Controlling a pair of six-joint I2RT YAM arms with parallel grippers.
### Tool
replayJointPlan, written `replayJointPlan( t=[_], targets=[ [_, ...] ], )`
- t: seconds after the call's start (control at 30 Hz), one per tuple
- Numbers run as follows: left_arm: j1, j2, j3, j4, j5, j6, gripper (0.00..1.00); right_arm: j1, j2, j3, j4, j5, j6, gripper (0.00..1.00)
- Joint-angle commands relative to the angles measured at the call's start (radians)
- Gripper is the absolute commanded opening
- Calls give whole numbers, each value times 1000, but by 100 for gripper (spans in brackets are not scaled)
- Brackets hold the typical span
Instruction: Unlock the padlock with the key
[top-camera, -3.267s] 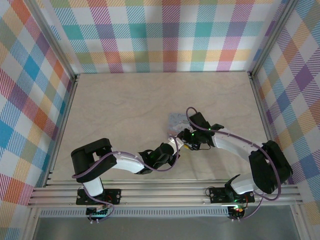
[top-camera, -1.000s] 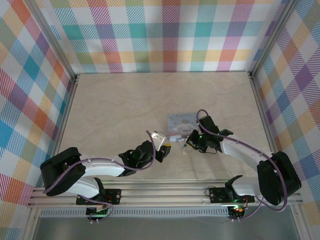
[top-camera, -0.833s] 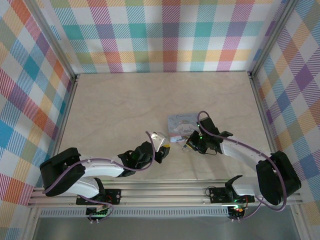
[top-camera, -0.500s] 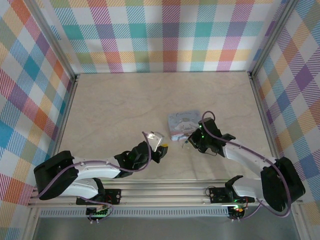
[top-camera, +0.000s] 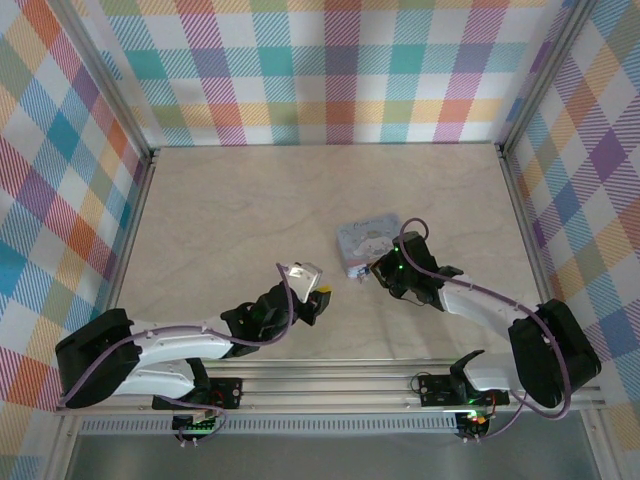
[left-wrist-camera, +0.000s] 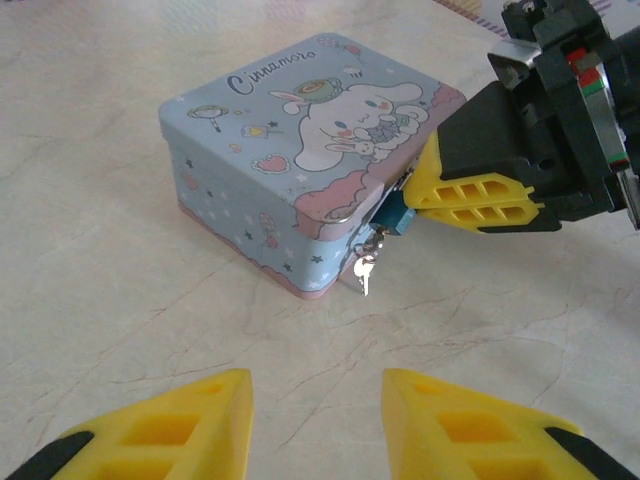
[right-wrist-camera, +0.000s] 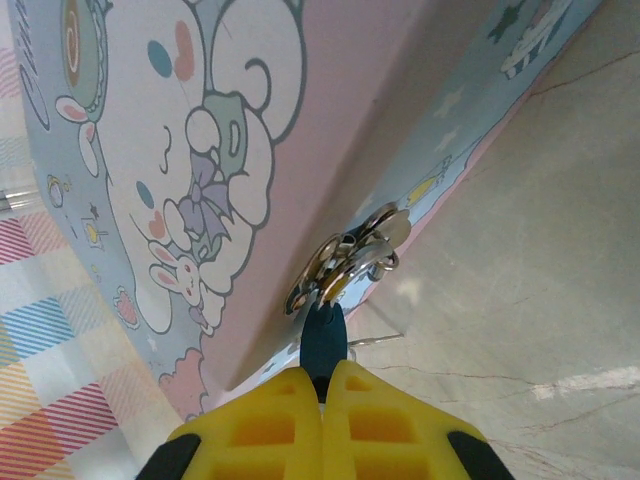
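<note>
The padlock (left-wrist-camera: 392, 215), tiny with a dark teal body, hangs from the hasp on the front of a pastel blue-pink cartoon tin (left-wrist-camera: 300, 160). My right gripper (right-wrist-camera: 323, 375) is shut on the padlock (right-wrist-camera: 323, 338), its yellow fingers (left-wrist-camera: 480, 190) reaching in from the right. Below the lock dangles the small silvery key (left-wrist-camera: 364, 272), untouched. The left gripper (left-wrist-camera: 315, 400) stands open on the near side of the tin, with bare table between its fingers. From above, the left gripper (top-camera: 322, 298) sits left of and nearer than the tin (top-camera: 368, 238), with the right gripper (top-camera: 382, 268) at the tin's near edge.
The marble-look tabletop (top-camera: 250, 220) spreads wide to the left of and behind the tin. Aluminium rails (top-camera: 330, 375) run along the near edge, and checked walls close in the other three sides.
The right gripper has moved a little away from the near edge with the padlock, and the tin has shifted and turned slightly with it. The left gripper has drawn back a bit, towards the left.
</note>
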Motion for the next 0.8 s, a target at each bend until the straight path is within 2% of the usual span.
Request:
replayJointPlan(
  t=[0.0, 0.2, 0.37, 0.5, 0.63, 0.77],
  targets=[
    [7, -40, -22, -29, -30, 1, 38, -2, -23, -22, -76, 45, -12, 0],
    [7, -61, -21, -45, -33, 0, 39, -30, -108, -66, -79, 75, -28, 0],
    [7, -62, -19, -60, -27, -6, 39, -78, -100, -96, 25, -21, -91, 0],
    [7, -65, -17, -70, -25, -16, 39, -90, -58, -76, 36, -91, -154, 0],
    [7, -88, -15, -97, -28, -24, 39, -93, -76, -83, 12, -73, -167, 0],
    [6, -145, -3, -199, -63, -7, 40, -97, -141, -96, 12, -41, -176, 0]
  ],
)
